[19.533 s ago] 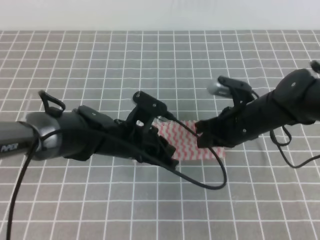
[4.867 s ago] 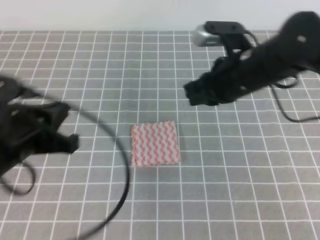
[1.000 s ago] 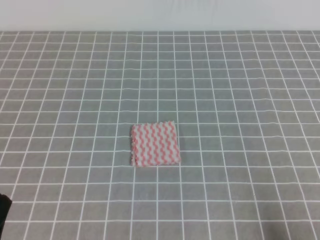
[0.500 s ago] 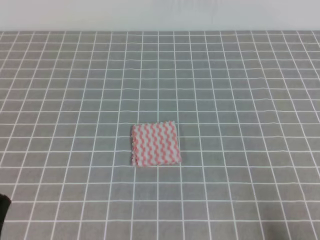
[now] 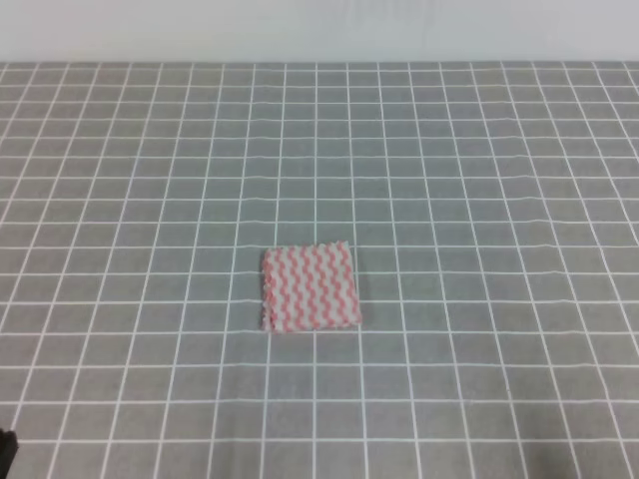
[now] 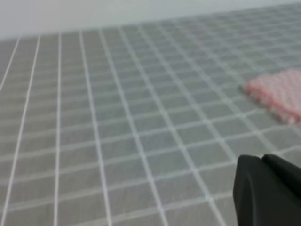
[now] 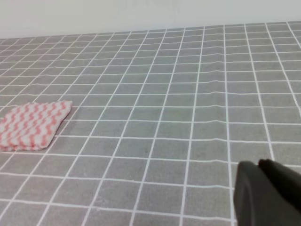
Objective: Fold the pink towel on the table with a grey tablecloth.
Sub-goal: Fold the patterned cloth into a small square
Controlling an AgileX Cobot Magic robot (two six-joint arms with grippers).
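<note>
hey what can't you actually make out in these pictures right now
- Left gripper: left wrist view shows only a dark corner, cut off by the frame edge; open or shut is unclear.
- Right gripper: same in the right wrist view.
- Pink towel: layer count hidden, since the top layer covers the rest; in the left wrist view it is blurred and cut off at the right edge.

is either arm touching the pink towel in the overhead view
No, the pink towel lies alone on the table with a grey tablecloth, with no arm anywhere near it in the exterior high view.
</note>
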